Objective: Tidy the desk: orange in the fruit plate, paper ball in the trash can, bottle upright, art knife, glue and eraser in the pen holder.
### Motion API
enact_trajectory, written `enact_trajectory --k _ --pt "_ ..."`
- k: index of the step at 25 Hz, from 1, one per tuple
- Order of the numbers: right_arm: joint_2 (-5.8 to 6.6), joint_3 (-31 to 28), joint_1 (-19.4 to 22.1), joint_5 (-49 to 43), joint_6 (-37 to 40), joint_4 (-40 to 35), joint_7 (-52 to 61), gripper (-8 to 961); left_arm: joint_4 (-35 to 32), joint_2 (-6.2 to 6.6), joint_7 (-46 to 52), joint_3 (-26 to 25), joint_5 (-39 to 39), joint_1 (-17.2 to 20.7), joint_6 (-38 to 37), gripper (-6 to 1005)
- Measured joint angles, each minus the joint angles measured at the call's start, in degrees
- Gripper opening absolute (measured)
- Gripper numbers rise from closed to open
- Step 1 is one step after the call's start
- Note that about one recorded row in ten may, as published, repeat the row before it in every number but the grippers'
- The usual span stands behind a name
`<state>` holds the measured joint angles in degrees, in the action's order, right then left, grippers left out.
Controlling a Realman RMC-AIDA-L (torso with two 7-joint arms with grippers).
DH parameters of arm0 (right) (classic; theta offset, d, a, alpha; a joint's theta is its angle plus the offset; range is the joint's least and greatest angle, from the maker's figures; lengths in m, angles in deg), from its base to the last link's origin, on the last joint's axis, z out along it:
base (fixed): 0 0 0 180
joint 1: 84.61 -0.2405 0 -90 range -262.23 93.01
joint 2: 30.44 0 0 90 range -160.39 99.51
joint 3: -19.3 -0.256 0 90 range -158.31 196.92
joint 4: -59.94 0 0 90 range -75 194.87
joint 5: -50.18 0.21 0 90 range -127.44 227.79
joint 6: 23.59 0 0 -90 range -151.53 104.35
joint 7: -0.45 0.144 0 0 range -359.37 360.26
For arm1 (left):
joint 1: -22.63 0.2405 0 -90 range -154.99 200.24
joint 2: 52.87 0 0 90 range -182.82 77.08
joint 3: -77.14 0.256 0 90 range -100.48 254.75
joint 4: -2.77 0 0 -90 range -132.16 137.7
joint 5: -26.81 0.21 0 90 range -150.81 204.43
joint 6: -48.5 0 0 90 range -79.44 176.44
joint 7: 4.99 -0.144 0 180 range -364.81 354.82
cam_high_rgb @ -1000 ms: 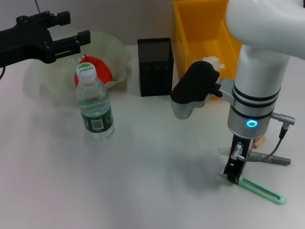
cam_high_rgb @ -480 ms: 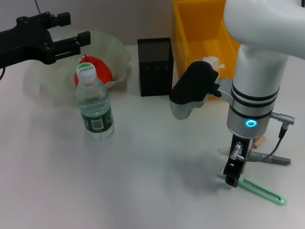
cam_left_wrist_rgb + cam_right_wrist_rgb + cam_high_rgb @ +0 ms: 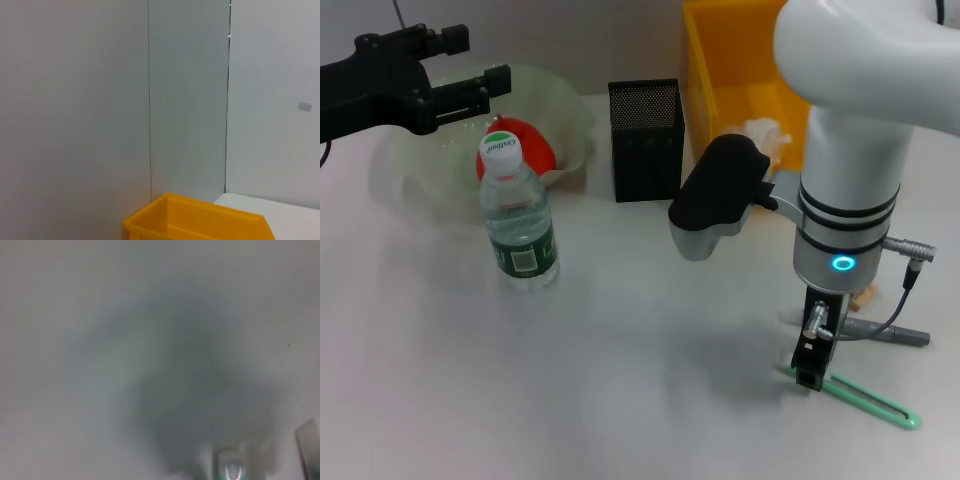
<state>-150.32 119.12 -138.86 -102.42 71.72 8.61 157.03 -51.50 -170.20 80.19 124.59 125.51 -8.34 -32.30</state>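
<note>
At the lower right of the frame the right gripper [image 3: 807, 377] points straight down onto the near end of the green art knife [image 3: 868, 399] lying on the desk [image 3: 620, 400]; how far its jaws stand open cannot be told. Left of centre the bottle [image 3: 518, 217] stands upright. Behind it the orange [image 3: 525, 146] sits in the fruit plate [image 3: 565, 110] (a translucent bowl). The mesh pen holder [image 3: 646, 140] stands at top centre, the yellow trash can [image 3: 740, 75] beside it holding the paper ball [image 3: 763, 134]. At the upper left hovers the left gripper [image 3: 485, 88], jaws open and empty.
</note>
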Motion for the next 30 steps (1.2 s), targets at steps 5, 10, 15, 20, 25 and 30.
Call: enact_trajectory --k 5,10,15,20,25,30 --pt "0.00 0.2 0.0 0.0 -0.1 -0.1 0.3 369 0.0 0.00 -0.3 0.0 0.0 -0.1 -0.1 724" --pt "0.00 0.4 -0.1 0.5 -0.1 -0.1 0.5 369 0.0 0.00 -0.4 0.0 0.0 -0.2 -0.1 724" --pt "0.00 0.5 -0.1 0.6 -0.1 -0.1 0.6 369 0.0 0.00 -0.4 0.0 0.0 -0.2 -0.1 724" --pt "0.00 0.5 -0.1 0.6 -0.1 0.2 0.6 370 0.0 0.00 -0.4 0.0 0.0 -0.3 -0.1 724" --pt "0.00 0.5 -0.1 0.6 -0.2 0.2 0.6 370 0.2 0.00 -0.4 0.0 0.0 -0.4 -0.1 724" --pt "0.00 0.5 -0.1 0.6 -0.3 0.3 0.7 370 0.3 -0.04 -0.5 0.1 0.0 -0.4 -0.1 724"
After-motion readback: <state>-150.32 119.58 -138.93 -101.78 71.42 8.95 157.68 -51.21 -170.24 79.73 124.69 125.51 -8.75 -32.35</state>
